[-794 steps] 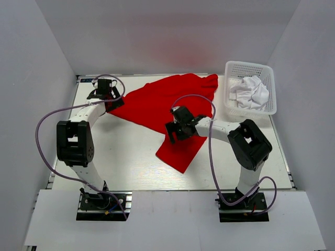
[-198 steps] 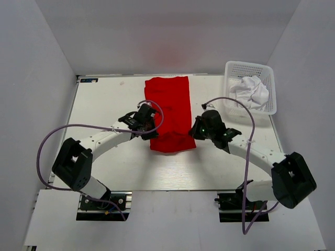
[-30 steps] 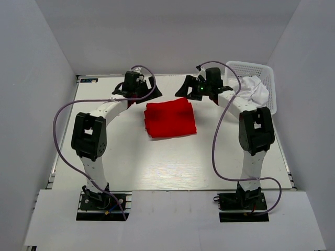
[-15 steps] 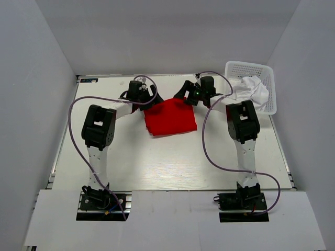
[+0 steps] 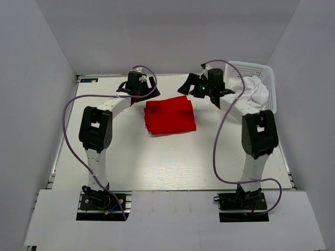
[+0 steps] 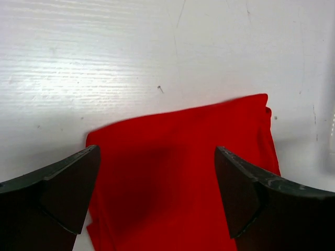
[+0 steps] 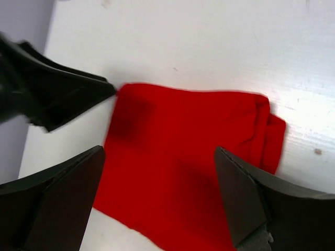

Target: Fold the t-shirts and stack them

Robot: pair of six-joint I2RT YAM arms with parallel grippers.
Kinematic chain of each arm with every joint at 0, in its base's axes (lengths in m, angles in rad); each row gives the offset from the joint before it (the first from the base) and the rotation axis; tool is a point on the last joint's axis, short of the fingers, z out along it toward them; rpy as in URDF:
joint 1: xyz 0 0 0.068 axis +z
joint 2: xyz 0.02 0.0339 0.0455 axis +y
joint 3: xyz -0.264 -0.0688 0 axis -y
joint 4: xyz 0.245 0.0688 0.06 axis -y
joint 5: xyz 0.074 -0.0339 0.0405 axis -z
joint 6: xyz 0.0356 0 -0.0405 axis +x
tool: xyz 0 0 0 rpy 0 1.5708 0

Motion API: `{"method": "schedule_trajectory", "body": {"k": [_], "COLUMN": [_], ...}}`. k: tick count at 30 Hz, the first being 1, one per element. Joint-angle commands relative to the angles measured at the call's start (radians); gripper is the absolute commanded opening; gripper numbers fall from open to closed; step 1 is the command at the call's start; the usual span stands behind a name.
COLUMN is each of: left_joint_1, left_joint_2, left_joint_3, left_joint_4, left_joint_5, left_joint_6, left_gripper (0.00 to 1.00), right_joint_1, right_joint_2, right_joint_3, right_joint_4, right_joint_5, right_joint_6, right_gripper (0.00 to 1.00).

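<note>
The red t-shirt (image 5: pixel 170 116) lies folded into a rough square, flat on the white worktop (image 5: pixel 157 162). Its layered edges show along its right side.

The left gripper (image 5: pixel 137 87) is just past the shirt's far left corner. Its jaws are spread wide and hold nothing, and its wrist view looks down between them onto the shirt's far edge. The right gripper (image 5: pixel 201 87) is just past the shirt's far right corner. It is also released and empty, with its jaws wide apart over the cloth in its own view.

The white t-shirt (image 5: pixel 253 92) sits crumpled in the white lattice basket (image 5: pixel 246 66), to the right of the red t-shirt and apart from it.
</note>
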Motion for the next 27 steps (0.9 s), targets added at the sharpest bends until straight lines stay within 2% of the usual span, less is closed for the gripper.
{"method": "schedule_trajectory", "body": {"k": [1, 4, 9, 12, 13, 16, 20, 22, 23, 26, 27], "left_joint_1": [-0.015, -0.038, -0.09, -0.115, -0.115, -0.135, -0.144, -0.153, -0.153, -0.153, -0.143], "left_joint_2": [-0.129, -0.141, -0.141, -0.141, -0.131, -0.105, -0.08, -0.069, -0.055, -0.02, -0.009], "left_joint_3": [-0.046, -0.112, -0.196, -0.228, -0.228, -0.228, -0.219, -0.21, -0.21, -0.176, -0.163], "left_joint_4": [-0.089, -0.125, -0.17, -0.182, -0.182, -0.237, -0.25, -0.25, -0.25, -0.274, -0.292], "left_joint_5": [-0.053, -0.044, -0.108, -0.163, -0.177, -0.254, -0.266, -0.257, -0.244, -0.254, -0.266], "left_joint_6": [0.023, 0.0, -0.037, -0.061, -0.061, -0.085, -0.094, -0.094, -0.094, -0.094, -0.094], "left_gripper": [1.0, 1.0, 1.0, 0.94, 0.88, 0.8, 0.61, 0.57, 0.45, 0.26, 0.23], "right_joint_1": [0.006, 0.009, 0.013, 0.016, 0.015, 0.018, 0.021, 0.023, 0.02, 0.02, 0.02], "right_joint_2": [-0.168, -0.267, -0.486, -0.585, -0.603, -0.702, -0.788, -0.808, -0.81, -0.81, -0.81], "right_joint_3": [-0.062, -0.157, -0.334, -0.382, -0.406, -0.464, -0.51, -0.517, -0.521, -0.53, -0.532], "right_joint_4": [0.017, -0.007, -0.016, -0.085, -0.086, -0.085, -0.086, -0.086, -0.091, -0.102, -0.102], "right_joint_5": [0.022, 0.041, 0.072, 0.078, 0.082, 0.113, 0.128, 0.136, 0.14, 0.144, 0.147], "right_joint_6": [-0.077, -0.082, -0.071, -0.083, -0.085, -0.077, -0.077, -0.076, -0.076, -0.074, -0.074], "right_gripper": [0.9, 0.9, 0.9, 0.9, 0.9, 0.9, 0.9, 0.9, 0.9, 0.9, 0.9]}}
